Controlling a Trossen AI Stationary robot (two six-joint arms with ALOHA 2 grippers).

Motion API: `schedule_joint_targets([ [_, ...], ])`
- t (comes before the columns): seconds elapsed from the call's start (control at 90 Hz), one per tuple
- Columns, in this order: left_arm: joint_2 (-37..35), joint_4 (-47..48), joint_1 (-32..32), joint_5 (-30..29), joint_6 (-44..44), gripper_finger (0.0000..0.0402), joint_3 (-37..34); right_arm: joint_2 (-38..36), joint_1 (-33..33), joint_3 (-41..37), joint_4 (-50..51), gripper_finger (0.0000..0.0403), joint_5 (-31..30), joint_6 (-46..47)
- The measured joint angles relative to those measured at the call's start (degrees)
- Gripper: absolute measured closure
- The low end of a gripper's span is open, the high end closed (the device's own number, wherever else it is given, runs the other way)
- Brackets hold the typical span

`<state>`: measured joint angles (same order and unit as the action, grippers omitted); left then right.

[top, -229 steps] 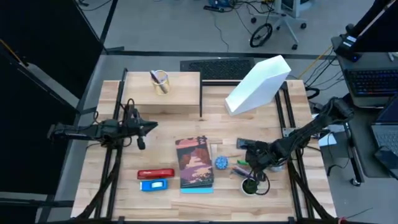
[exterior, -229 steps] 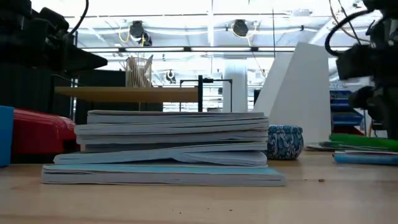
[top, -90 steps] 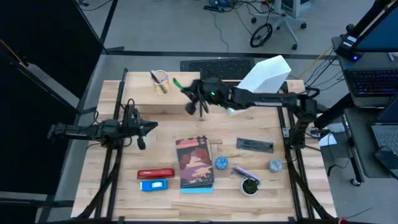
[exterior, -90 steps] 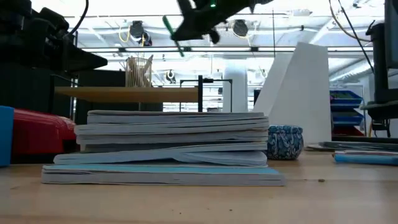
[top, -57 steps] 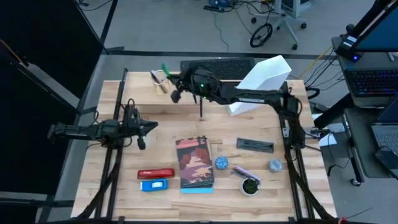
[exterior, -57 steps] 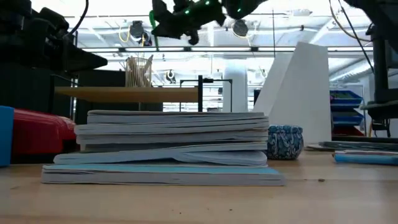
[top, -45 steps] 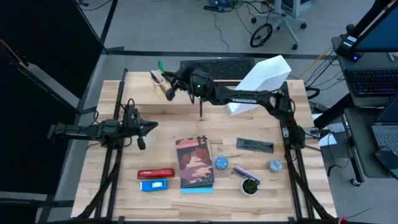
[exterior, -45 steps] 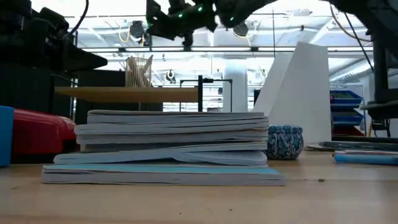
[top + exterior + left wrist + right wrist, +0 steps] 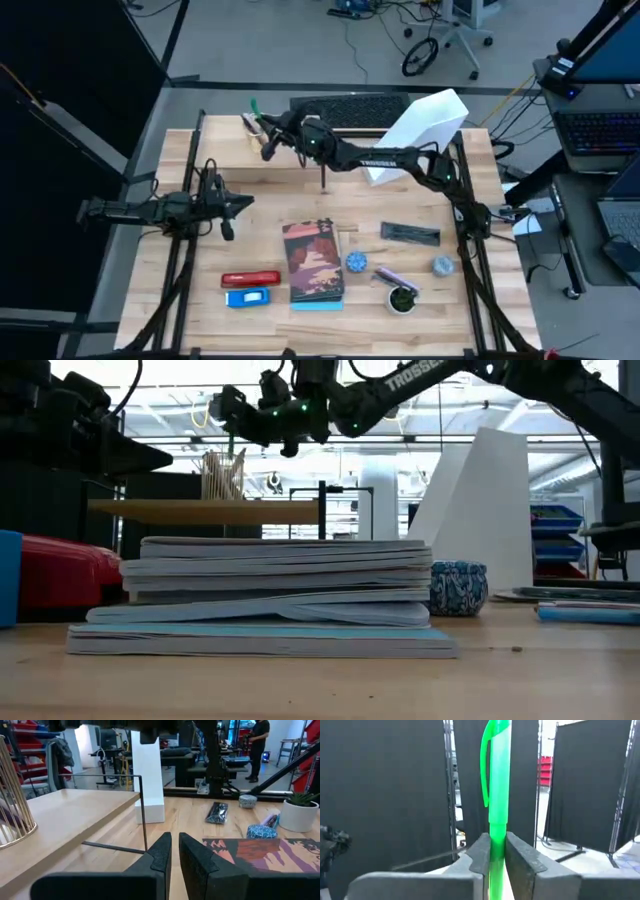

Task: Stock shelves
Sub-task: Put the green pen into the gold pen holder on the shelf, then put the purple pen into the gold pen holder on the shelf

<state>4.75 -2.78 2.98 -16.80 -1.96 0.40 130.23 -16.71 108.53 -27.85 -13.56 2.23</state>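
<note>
Since a couple seconds back, our right gripper (image 9: 262, 135) swung from the pens at 4 o'clock clear across to 11 o'clock, and now we're hovering over the wire pen cup (image 9: 257, 130) on the wood shelf (image 9: 290, 160). We've got the green pen (image 9: 496, 795) pinched firmly between the fingers, its clip end sticking out past them. Left gripper (image 9: 172, 852) sits parked at 9 o'clock, fingers nearly together with nothing in them, just watching. White file holder (image 9: 415, 135) leans at 1 o'clock, and the stack of books (image 9: 312, 263) waits mid-table.

So we reckon we're at the drop-off step for this pen. Next we probably need to line up over the cup mouth, come down a bit, then let go so it lands inside and doesn't tip the cup.
</note>
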Motion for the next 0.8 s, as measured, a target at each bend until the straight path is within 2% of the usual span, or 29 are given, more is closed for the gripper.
schedule_joint_targets([
  [0.144, 0.0, 0.0, 0.0, 0.0, -0.3, 0.0379, 0.0, 0.0, 0.1, 0.0, 1.4, 0.0324, 0.0, 0.1],
  [0.311, 0.0, 0.0, 0.0, 0.0, -0.3, 0.0379, 0.0, -0.4, 0.1, 0.0, 1.5, 0.0268, 0.0, 0.1],
  [0.478, 0.0, 0.0, 0.0, 0.0, -0.3, 0.0379, 0.0, -4.2, 0.3, -0.1, 5.7, 0.0217, 0.1, 0.1],
  [0.733, 0.0, 0.0, 0.0, 0.0, -0.3, 0.0379, 0.0, -15.4, 1.9, -0.1, 31.1, 0.0193, 0.7, 1.0],
  [0.8, 0.0, 0.0, 0.0, 0.0, -0.3, 0.0379, 0.0, -18.6, 2.1, 0.0, 39.1, 0.0196, 3.7, 3.5],
])
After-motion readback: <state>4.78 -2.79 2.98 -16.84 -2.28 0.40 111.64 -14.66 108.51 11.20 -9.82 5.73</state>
